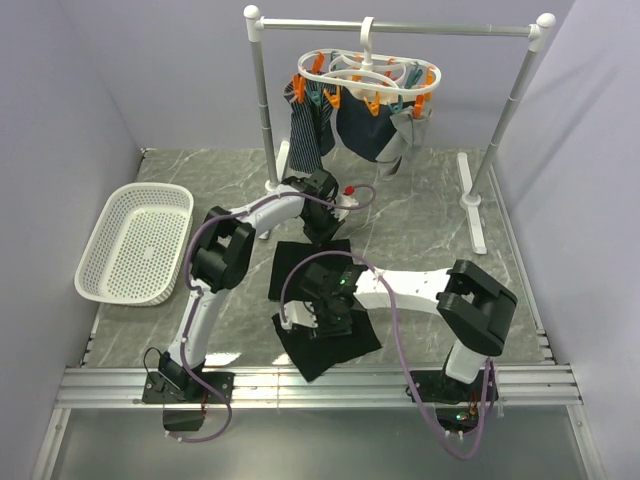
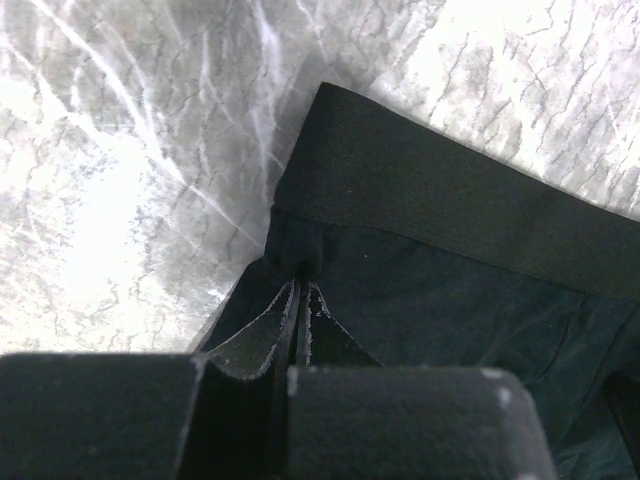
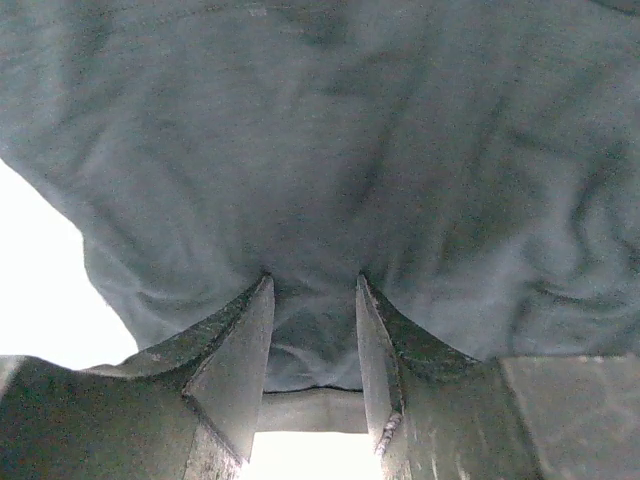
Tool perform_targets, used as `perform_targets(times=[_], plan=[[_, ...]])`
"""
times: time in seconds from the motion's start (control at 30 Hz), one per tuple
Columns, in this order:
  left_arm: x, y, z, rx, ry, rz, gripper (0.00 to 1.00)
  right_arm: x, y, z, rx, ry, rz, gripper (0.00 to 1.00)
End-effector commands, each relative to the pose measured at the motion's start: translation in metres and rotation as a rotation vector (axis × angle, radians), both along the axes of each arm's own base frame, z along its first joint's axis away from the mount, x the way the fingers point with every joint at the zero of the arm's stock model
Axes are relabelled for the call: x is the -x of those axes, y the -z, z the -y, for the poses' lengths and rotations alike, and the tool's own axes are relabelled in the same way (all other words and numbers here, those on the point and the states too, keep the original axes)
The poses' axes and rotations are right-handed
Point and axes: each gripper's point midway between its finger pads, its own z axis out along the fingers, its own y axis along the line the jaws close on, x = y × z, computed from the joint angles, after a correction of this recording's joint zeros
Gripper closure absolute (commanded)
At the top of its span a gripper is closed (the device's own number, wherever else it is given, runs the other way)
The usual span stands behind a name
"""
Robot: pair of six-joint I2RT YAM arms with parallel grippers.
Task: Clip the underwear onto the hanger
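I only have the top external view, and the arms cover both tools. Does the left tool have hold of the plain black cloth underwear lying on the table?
Observer: Yes. In the left wrist view the left tool is shut on the plain black cloth underwear, pinching it just below the corner of its waistband.
Operator: And the right tool?
Observer: The right wrist view shows the right tool with its fingers apart. The black cloth lies across the gap and does not look pinched.
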Motion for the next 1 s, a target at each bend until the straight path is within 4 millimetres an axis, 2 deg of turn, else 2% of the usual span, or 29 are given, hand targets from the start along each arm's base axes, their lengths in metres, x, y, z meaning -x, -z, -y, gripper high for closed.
perform_targets(times=[0.0, 0.13, 0.23, 0.27, 0.3, 0.4, 0.43, 0.53, 0.57, 0.63, 0.7, 0.8, 0.83, 0.87, 0.9, 0.93, 0.97], plan=[[0.001, 0.013, -0.017, -0.034, -0.022, -0.02, 0.98, -0.018, 0.02, 0.034, 0.131, 0.022, -0.021, 0.54], [0.005, 0.012, -0.027, -0.034, -0.026, -0.013, 0.98, -0.037, 0.027, 0.062, 0.203, 0.057, -0.024, 0.57], [0.014, 0.018, -0.041, -0.049, -0.038, -0.036, 0.98, -0.042, 0.028, 0.087, 0.241, 0.074, -0.037, 0.56], [0.015, 0.02, -0.043, -0.055, -0.042, -0.031, 0.98, -0.044, 0.024, 0.087, 0.223, 0.091, -0.048, 0.55], [0.021, 0.028, -0.053, -0.075, -0.052, -0.048, 0.99, -0.047, 0.019, 0.087, 0.216, 0.087, -0.045, 0.56], [0.024, 0.033, -0.067, -0.096, -0.075, -0.047, 0.99, -0.06, 0.012, 0.098, 0.236, 0.075, 0.007, 0.61], [0.025, 0.033, -0.072, -0.1, -0.09, -0.053, 0.99, -0.061, 0.011, 0.105, 0.261, 0.035, 0.005, 0.66], [0.031, 0.032, -0.081, -0.106, -0.115, -0.075, 1.0, -0.069, 0.012, 0.136, 0.333, -0.019, 0.017, 0.69], [0.038, 0.034, -0.085, -0.116, -0.117, -0.088, 1.0, -0.079, 0.012, 0.152, 0.37, -0.011, 0.045, 0.69], [0.044, 0.026, -0.085, -0.101, -0.127, -0.093, 1.0, -0.093, 0.017, 0.17, 0.401, -0.047, 0.091, 0.69], [0.061, 0.027, -0.088, -0.093, -0.132, -0.146, 1.0, -0.11, 0.017, 0.192, 0.445, -0.024, 0.125, 0.68], [0.081, 0.028, -0.093, -0.091, -0.158, -0.204, 1.0, -0.143, 0.01, 0.197, 0.437, -0.012, 0.208, 0.66], [0.086, 0.024, -0.091, -0.077, -0.167, -0.219, 1.0, -0.158, 0.002, 0.19, 0.417, 0.006, 0.248, 0.66], [0.092, 0.026, -0.094, -0.08, -0.175, -0.235, 1.0, -0.162, -0.006, 0.186, 0.405, 0.017, 0.258, 0.64], [0.093, 0.021, -0.093, -0.067, -0.188, -0.236, 1.0, -0.154, -0.013, 0.176, 0.367, 0.036, 0.217, 0.61], [0.093, 0.018, -0.09, -0.045, -0.191, -0.231, 0.99, -0.165, -0.033, 0.157, 0.296, 0.059, 0.243, 0.58], [0.097, 0.016, -0.09, -0.03, -0.191, -0.234, 0.96, -0.166, -0.051, 0.146, 0.241, 0.074, 0.258, 0.52]])
